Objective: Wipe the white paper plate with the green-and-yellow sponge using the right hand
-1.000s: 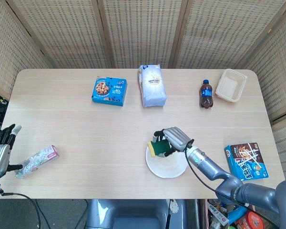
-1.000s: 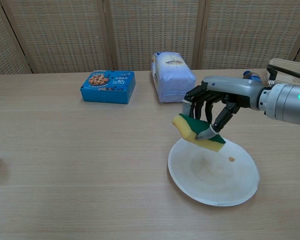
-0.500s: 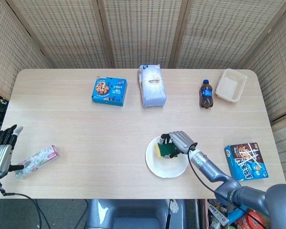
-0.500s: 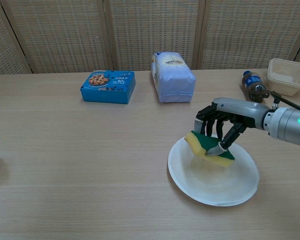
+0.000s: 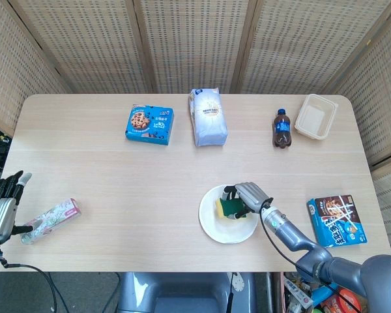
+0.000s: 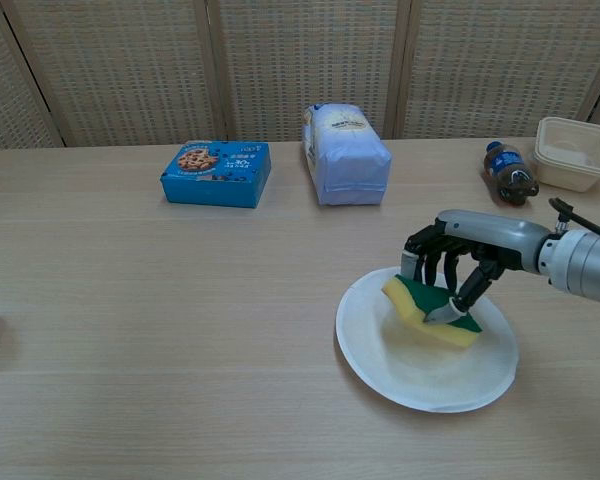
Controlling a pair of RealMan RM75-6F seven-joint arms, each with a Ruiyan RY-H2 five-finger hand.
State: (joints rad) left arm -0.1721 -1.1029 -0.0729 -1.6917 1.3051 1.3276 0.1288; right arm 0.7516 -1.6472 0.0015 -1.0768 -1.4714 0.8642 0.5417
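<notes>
The right robot hand point(image 6: 458, 270) grasped the sponge point(image 6: 432, 312) on the plate point(image 6: 427, 372), fingers hiding its top. The left robot hand point(image 5: 1, 207), half cut off, lay released.

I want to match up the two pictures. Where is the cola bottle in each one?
Head view: the cola bottle lies at the far side of the table, right of middle, beside the beige food container.
Chest view: the cola bottle is at the upper right, again just left of the beige food container.
Shared landmark: the white flour bag, to the bottle's left in both.
</notes>
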